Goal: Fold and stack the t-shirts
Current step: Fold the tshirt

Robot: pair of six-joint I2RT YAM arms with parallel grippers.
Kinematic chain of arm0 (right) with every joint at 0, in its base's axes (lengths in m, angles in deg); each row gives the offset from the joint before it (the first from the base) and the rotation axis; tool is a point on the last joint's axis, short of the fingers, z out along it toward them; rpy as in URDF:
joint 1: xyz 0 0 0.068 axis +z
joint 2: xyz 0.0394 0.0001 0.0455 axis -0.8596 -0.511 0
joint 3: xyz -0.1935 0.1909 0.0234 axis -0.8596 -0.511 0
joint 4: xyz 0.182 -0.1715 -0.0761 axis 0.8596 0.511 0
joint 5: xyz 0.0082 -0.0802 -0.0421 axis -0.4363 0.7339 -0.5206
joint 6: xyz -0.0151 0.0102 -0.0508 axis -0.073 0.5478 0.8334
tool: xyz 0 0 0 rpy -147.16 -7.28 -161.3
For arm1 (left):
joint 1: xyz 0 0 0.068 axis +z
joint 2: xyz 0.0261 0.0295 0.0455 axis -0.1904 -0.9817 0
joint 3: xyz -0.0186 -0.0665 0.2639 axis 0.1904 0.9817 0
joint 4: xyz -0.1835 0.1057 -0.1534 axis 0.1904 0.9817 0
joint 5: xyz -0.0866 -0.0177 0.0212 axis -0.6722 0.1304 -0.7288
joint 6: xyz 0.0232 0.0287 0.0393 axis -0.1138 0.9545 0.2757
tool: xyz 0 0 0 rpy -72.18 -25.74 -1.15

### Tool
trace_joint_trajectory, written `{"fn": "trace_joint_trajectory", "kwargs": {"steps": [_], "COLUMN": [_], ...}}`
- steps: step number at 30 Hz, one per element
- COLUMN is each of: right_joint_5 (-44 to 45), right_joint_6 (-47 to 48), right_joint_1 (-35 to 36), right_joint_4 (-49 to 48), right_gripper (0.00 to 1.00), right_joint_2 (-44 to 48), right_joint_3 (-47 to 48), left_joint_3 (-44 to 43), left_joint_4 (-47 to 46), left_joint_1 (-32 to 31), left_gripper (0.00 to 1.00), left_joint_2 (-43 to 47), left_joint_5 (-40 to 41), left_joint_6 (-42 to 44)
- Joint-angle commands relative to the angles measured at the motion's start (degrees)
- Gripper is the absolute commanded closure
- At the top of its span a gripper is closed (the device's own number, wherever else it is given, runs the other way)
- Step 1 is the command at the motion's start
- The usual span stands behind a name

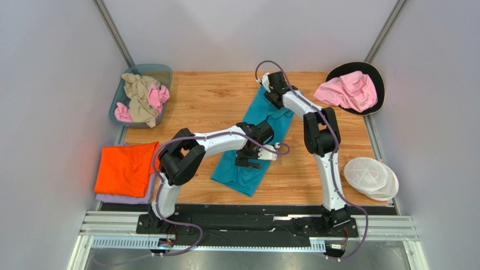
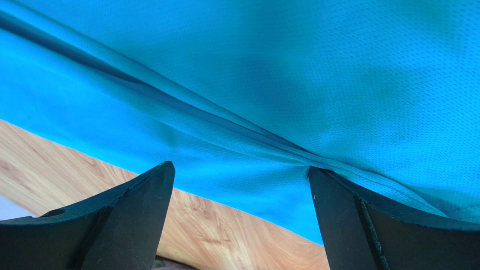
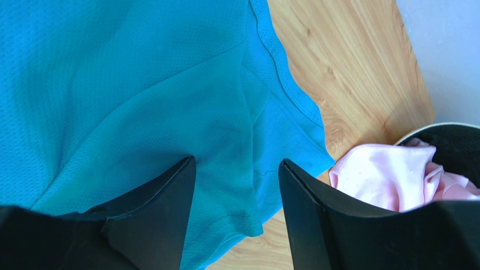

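Overhead only, folded orange t-shirt (image 1: 125,167), wrists, teal t-shirt (image 3: 112,84) close-up

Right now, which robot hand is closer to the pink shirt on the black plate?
The right. The right gripper sits at the teal shirt's far end, near the pink shirt; the left gripper is over its nearer half, farther away.

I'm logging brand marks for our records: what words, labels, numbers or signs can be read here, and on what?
None can be read. No print or tag shows on the teal t-shirt, the orange t-shirt, the pink t-shirt, the bundled clothes in the blue bin, or the white caps.
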Motion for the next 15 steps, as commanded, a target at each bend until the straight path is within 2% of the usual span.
{"fn": "trace_joint_trajectory", "kwargs": {"steps": [1,15], "right_joint_5": [-3.89,-7.77], "right_joint_6": [0.87,0.78], "right_joint_1": [1.26,4.51], "right_joint_4": [-0.40,-1.20], "right_gripper": [0.38,0.38], "right_joint_2": [-3.66,-7.53], "right_joint_3": [2.05,9.87], "left_joint_3": [-1.82,-5.95], "left_joint_4": [-1.33,-1.95], "left_joint_1": [-2.00,-6.22], "left_gripper": [0.01,0.01], "left_joint_2": [-4.78,-9.18], "left_joint_5": [-3.65,-3.39], "left_joint_6": [0.21,1.44]}}
